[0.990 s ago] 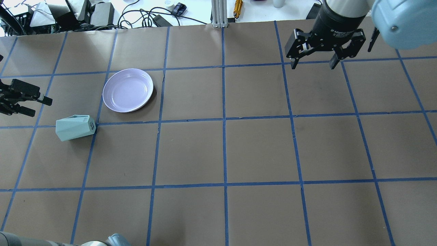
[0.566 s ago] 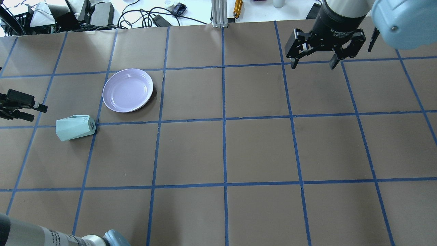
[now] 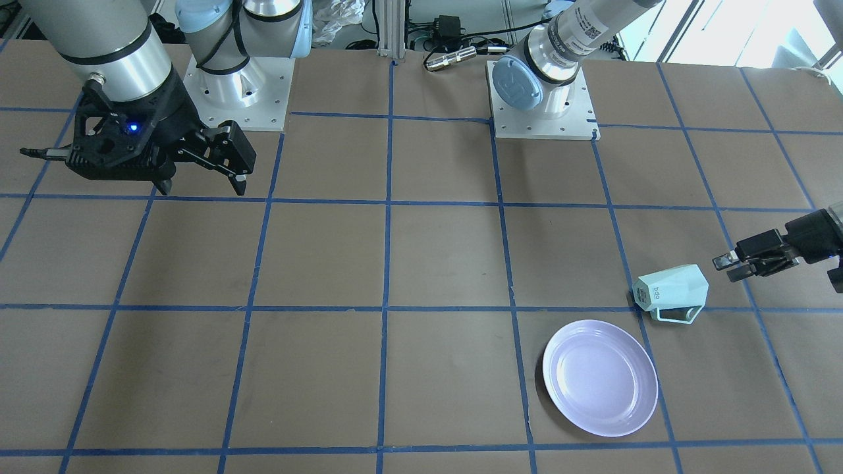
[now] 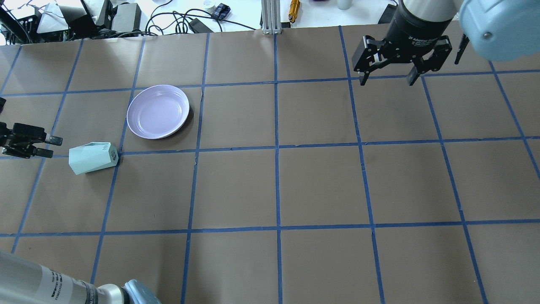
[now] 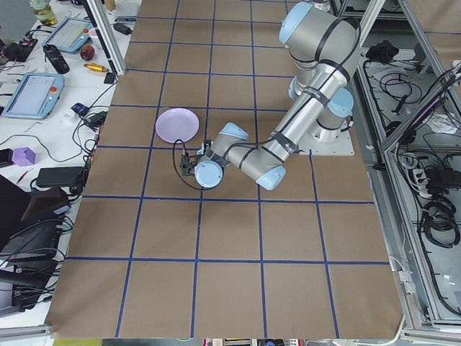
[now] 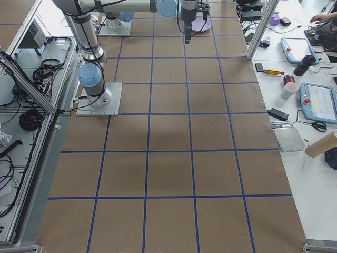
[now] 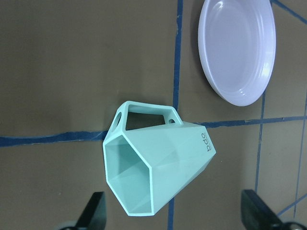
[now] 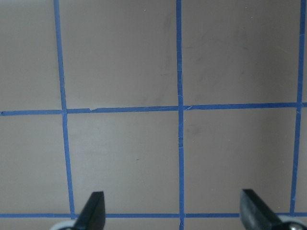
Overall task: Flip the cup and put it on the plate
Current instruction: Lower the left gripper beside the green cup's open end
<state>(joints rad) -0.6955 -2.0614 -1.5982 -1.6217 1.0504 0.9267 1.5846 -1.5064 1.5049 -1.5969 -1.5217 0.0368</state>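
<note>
The mint-green cup (image 4: 93,157) lies on its side on the table, near the plate. It also shows in the front view (image 3: 672,289) and the left wrist view (image 7: 158,167). Its open mouth faces my left gripper and its handle points toward the plate. The lavender plate (image 4: 158,111) is empty; it also shows in the front view (image 3: 600,376) and the left wrist view (image 7: 238,48). My left gripper (image 4: 52,146) is open, still above the table and back from the cup's mouth (image 3: 726,268). My right gripper (image 4: 386,80) is open and empty, far off on the other side.
Cables, power bricks and tools lie beyond the table's far edge (image 4: 126,17). An aluminium post (image 4: 270,17) stands at the far edge centre. The brown table (image 4: 278,185) carries a blue tape grid.
My left gripper has moved nearer the robot along the table's left edge. The cup, plate and right gripper have not moved.
</note>
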